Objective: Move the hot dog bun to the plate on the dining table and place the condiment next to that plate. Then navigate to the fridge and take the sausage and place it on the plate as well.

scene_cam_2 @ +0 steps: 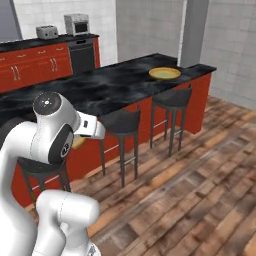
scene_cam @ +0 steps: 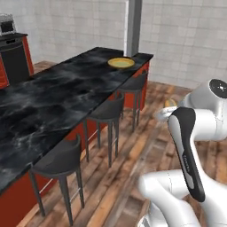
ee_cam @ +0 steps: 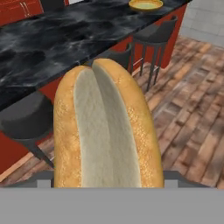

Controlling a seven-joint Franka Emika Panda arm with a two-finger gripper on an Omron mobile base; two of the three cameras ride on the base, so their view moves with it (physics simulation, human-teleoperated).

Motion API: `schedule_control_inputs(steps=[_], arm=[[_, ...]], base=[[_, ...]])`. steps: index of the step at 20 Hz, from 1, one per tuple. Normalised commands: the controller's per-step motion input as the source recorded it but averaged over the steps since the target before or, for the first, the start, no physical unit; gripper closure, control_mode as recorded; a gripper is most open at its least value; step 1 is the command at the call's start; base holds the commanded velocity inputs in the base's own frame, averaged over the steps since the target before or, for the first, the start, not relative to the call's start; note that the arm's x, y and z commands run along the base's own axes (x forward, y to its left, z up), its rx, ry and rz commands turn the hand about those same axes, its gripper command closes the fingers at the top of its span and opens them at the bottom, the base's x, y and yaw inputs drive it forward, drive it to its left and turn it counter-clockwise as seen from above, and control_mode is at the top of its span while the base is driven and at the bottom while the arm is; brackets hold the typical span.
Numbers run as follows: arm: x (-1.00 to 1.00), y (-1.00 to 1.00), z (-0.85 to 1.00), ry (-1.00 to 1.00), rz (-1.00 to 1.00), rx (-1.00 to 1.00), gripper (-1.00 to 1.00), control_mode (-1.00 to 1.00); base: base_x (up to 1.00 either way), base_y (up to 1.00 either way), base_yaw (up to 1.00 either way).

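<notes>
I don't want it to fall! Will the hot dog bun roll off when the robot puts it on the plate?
Probably not far. The hot dog bun is long and rounded, so it might rock sideways, but the shallow plate has a raised rim that should stop it. It looks soft and light, likely squashing a bit.

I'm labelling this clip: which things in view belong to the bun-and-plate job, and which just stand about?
Job:
- split tan hot dog bun, held in the jaws
- round yellow plate
- black marble dining table

Standing about:
- dark bar stools
- silver toaster
- black oven
</notes>
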Motion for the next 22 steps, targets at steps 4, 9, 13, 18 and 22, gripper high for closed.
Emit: schedule_control_inputs(steps=[4, 9, 13, 18, 22], arm=[[0.0, 0.0, 0.0, 0.0, 0.0, 0.0, 1.0, 1.0], [0.0, 0.0, 0.0, 0.0, 0.0, 0.0, 1.0, 1.0], [0.0, 0.0, 0.0, 0.0, 0.0, 0.0, 1.0, 1.0], [0.0, 0.0, 0.0, 0.0, 0.0, 0.0, 1.0, 1.0], [0.0, 0.0, 0.0, 0.0, 0.0, 0.0, 1.0, 1.0]], base=[[0.57, -0.91, 0.3], [0.67, -0.86, 0.32], [0.7, -0.85, 0.31], [0.73, -0.85, 0.3], [0.69, -0.83, 0.31]])
